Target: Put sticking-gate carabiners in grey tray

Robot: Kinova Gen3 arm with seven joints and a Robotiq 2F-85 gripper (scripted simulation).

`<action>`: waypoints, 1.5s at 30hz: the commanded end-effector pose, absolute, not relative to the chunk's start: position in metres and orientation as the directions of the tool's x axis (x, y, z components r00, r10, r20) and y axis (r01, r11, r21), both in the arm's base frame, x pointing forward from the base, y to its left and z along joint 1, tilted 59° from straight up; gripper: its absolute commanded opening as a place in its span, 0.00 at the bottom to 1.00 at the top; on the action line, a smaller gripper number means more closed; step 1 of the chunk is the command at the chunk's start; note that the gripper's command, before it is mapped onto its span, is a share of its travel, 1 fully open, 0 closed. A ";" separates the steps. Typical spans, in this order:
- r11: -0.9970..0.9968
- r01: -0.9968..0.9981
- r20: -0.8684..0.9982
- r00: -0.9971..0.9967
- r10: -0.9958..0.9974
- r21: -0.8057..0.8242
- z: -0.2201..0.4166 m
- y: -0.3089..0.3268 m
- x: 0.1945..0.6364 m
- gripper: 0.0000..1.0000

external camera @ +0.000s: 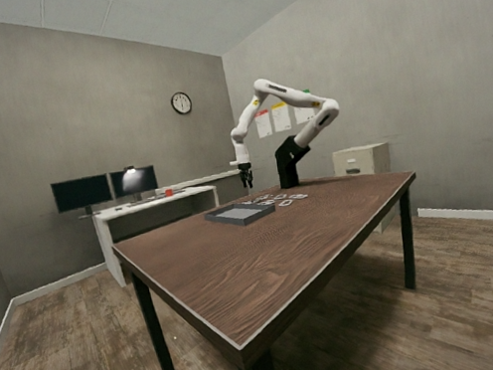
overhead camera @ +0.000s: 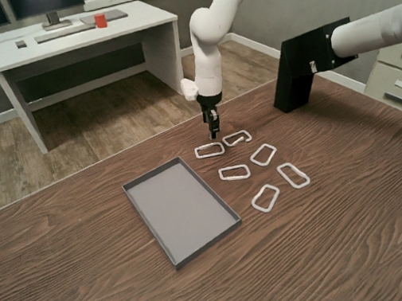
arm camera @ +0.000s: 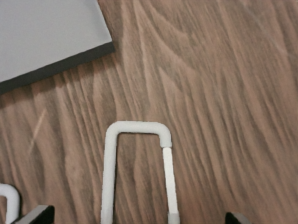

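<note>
My gripper (overhead camera: pixel 213 136) (external camera: pixel 248 187) (arm camera: pixel 137 217) is open and empty, above the table by a white carabiner (overhead camera: pixel 210 156) (arm camera: pixel 140 127) near the back edge. This carabiner lies flat, its gate closed in line with the frame. A second carabiner (overhead camera: pixel 234 134), just right of it, has its gate standing open inward, with a gap at its right end. Four more, a middle one (overhead camera: pixel 234 178), a right-hand one (overhead camera: pixel 272 156), a far-right one (overhead camera: pixel 298 171) and a front one (overhead camera: pixel 274 200), look closed. The grey tray (overhead camera: pixel 181 212) (external camera: pixel 242 213) (arm camera: pixel 60 30) is empty.
The carabiners lie close together to the right of the tray's raised rim. The black robot base (overhead camera: pixel 292 76) (external camera: pixel 287 169) stands at the table's back right. A white desk (overhead camera: pixel 79 40) stands beyond the table's back edge.
</note>
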State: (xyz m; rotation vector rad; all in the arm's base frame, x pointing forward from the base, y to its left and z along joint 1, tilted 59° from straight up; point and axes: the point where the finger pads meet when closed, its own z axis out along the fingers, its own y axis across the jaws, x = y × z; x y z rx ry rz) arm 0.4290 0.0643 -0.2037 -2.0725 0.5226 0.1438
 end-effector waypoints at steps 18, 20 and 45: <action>-0.445 -0.426 -0.318 0.900 -0.300 -0.788 -0.148 0.087 0.432 1.00; -0.445 -0.426 -0.318 0.900 -0.300 -0.788 -0.148 0.087 0.432 1.00; -0.440 -0.430 -0.322 0.898 -0.299 -0.789 -0.092 0.107 0.437 1.00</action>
